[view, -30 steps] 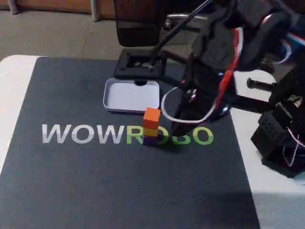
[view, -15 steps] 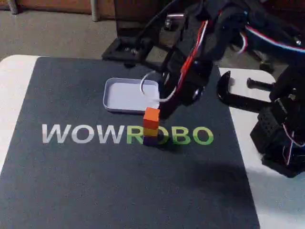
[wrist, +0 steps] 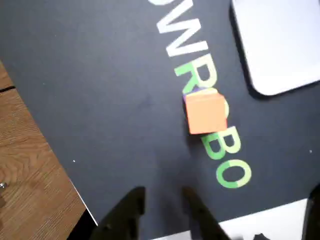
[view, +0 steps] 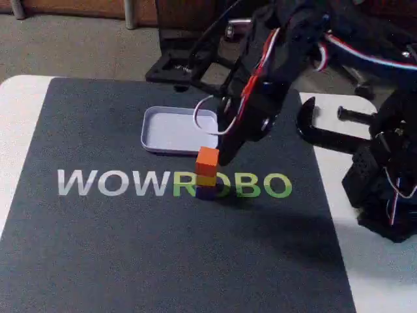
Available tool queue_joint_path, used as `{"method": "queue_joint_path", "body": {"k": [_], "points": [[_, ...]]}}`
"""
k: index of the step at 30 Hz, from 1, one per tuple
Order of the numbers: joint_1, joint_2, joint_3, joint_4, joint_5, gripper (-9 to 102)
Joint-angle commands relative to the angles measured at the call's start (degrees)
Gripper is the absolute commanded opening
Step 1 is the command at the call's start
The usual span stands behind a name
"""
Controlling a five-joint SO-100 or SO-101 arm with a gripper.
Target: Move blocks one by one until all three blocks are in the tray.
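On the mat [view: 130,248], 3 blocks [view: 206,173] stand stacked beside the tray [view: 171,130]; gripper [wrist: 162,197] hangs jaws apart, likely for the top orange.

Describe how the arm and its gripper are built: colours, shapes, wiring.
The arm is made of blocky black segments, with red and white wires strung along it and a thin white cable looping out near its lower end. In the wrist view the gripper shows as two dark, tapering fingers with a narrow gap between them. I see no markings on it.
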State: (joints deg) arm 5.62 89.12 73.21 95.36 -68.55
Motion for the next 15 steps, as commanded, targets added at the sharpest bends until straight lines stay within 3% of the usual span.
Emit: {"method": "queue_joint_path", "body": {"k": [1, 15], "points": [[1.1, -0.3, -0.6, -1.0, 0.4, 8], [4.9, -2.5, -0.7, -1.1, -1.3, 10]]}}
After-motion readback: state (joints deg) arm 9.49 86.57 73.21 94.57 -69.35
